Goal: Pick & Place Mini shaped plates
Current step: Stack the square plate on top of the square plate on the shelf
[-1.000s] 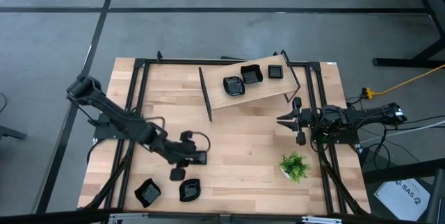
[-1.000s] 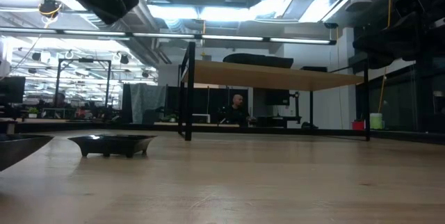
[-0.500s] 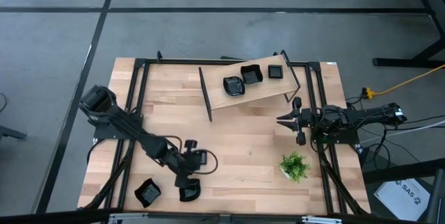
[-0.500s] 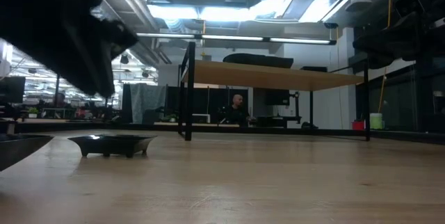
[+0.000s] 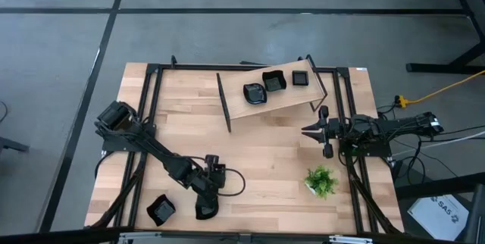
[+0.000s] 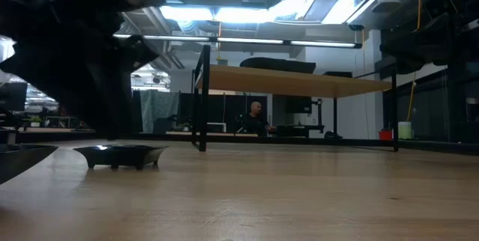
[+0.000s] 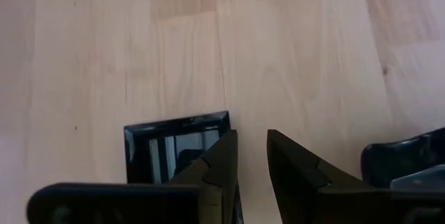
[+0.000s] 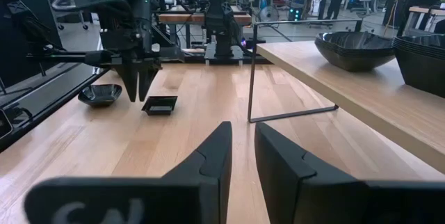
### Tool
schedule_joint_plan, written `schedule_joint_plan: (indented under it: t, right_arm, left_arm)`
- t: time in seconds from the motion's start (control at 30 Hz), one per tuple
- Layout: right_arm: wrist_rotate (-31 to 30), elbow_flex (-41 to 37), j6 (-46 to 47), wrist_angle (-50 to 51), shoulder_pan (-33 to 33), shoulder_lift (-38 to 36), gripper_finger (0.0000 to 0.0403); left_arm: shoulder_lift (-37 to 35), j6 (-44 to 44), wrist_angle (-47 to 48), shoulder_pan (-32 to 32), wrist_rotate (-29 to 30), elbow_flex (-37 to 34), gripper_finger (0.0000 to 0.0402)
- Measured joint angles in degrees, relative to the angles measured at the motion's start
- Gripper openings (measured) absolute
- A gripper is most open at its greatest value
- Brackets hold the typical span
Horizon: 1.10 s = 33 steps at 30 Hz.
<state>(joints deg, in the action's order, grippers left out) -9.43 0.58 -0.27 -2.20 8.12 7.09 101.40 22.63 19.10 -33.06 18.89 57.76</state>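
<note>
step: reaching to pick | left tool (image 5: 204, 202), fingers narrowly apart and empty, above square plate (image 7: 174, 147) near the table's (image 5: 265, 145) front edge | right tool (image 5: 312, 131), narrowly apart, waits | next: lower over the plate's rim, pinch

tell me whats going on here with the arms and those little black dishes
The left gripper hangs low over the near-left part of the table, fingers slightly apart and empty, right by a square plate. A second plate lies beside it. Three more plates sit on the raised wooden shelf. The right gripper waits by the green plant, holding nothing.
</note>
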Motion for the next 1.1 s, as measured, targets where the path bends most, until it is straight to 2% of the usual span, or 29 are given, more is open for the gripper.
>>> schedule_joint_plan:
  t: [0.77, 0.97, 1.1]
  right_arm:
    - [0.0, 0.0, 0.0, 0.0, 0.0, 0.0, 0.0065]
    - [0.0, 0.0, 0.0, 0.0, 0.0, 0.0, 0.0065]
    - [0.0, 0.0, 0.0, 0.0, 0.0, 0.0, 0.0065]
  left_arm:
    - [3.3, 4.2, 2.8, -0.1, 1.1, -0.3, 0.0072]
    - [3.7, 4.2, 2.0, -0.8, 4.1, -0.2, 0.0071]
    - [3.6, 5.0, 2.6, -1.2, 5.4, -0.3, 0.0052]
